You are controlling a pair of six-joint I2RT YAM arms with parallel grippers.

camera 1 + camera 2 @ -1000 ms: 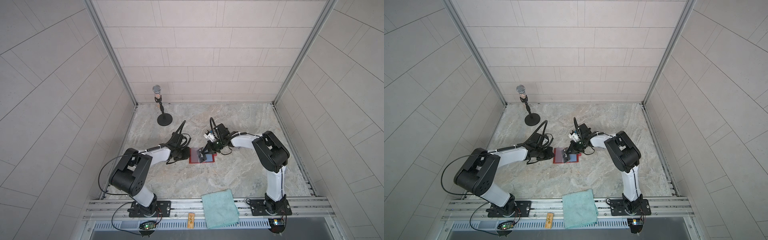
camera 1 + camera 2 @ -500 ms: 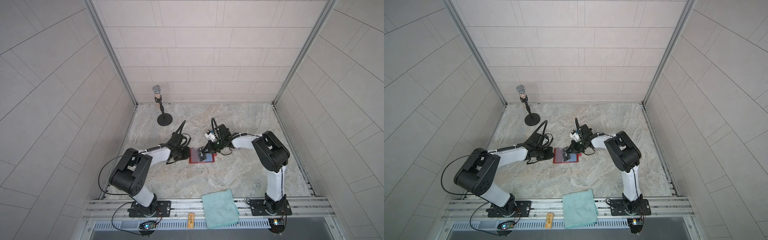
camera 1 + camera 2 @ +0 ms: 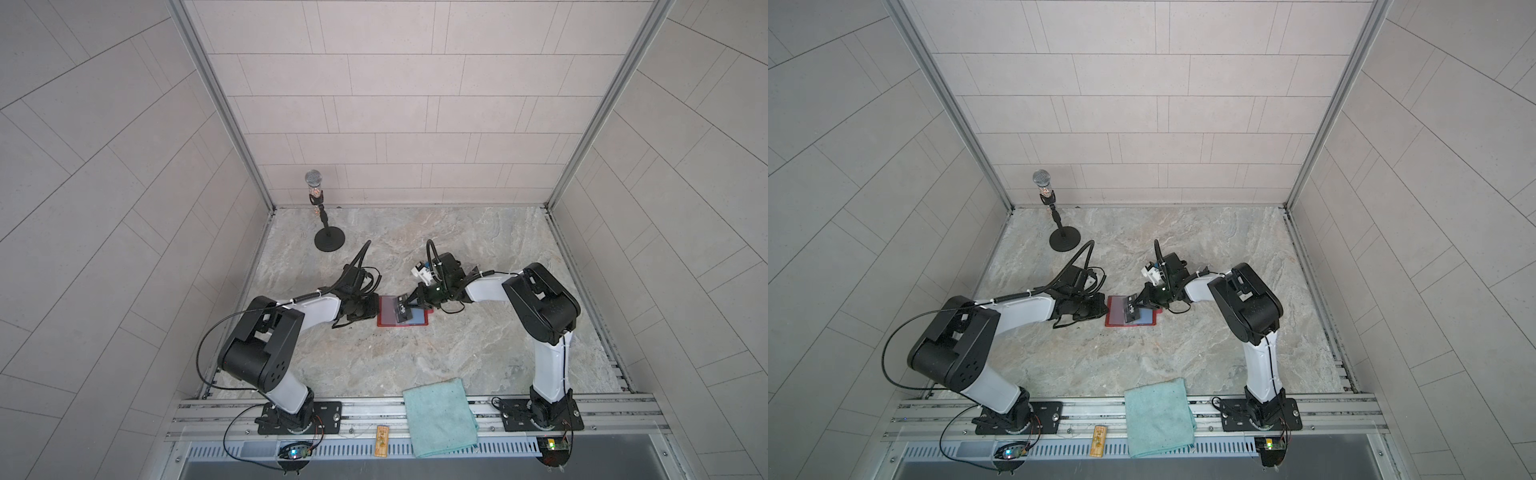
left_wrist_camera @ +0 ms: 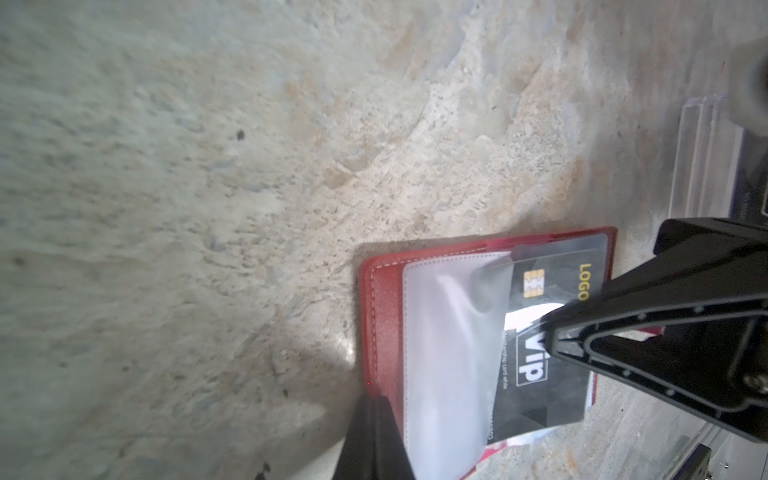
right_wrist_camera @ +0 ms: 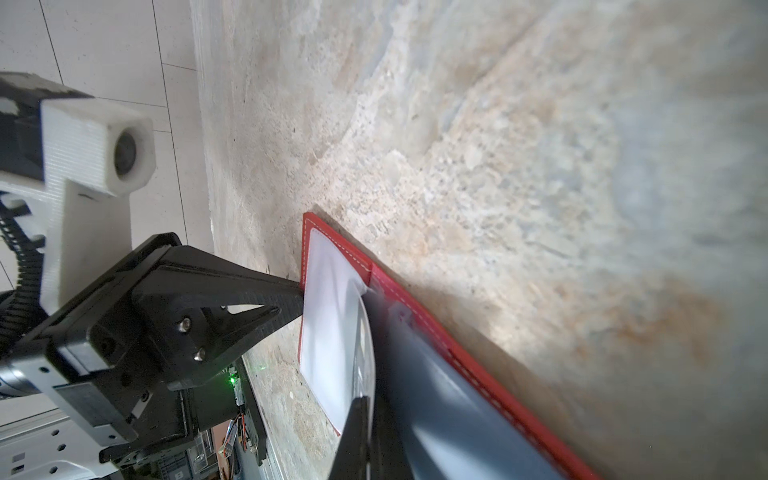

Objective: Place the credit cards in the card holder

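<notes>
The card holder (image 3: 388, 311) lies open and flat in the middle of the counter (image 3: 457, 357), between the two arms. The left tool (image 3: 376, 311) is pressed together on its left edge, pinning it. The right tool (image 3: 408, 304) reaches in from the far right, pinching the black card (image 3: 402, 309) by its right part and holding it tilted over the holder's middle.

In the left wrist view the card's leading edge sits just under the lifted lip of the clear sleeve (image 4: 449, 353), so the step in hand looks like feeding this card in. The card appears skewed to the sleeve mouth. Squaring it up first would likely help, so that neither corner catches on the seam.

From there, a low, shallow push leftward should carry it along the pocket without prying the film upward. The left pinch ought to hold firm, since the holder would probably skid on the smooth stone otherwise. The right tool should let go only once most of the card is seated. The thin film may buckle if pushed fast.
</notes>
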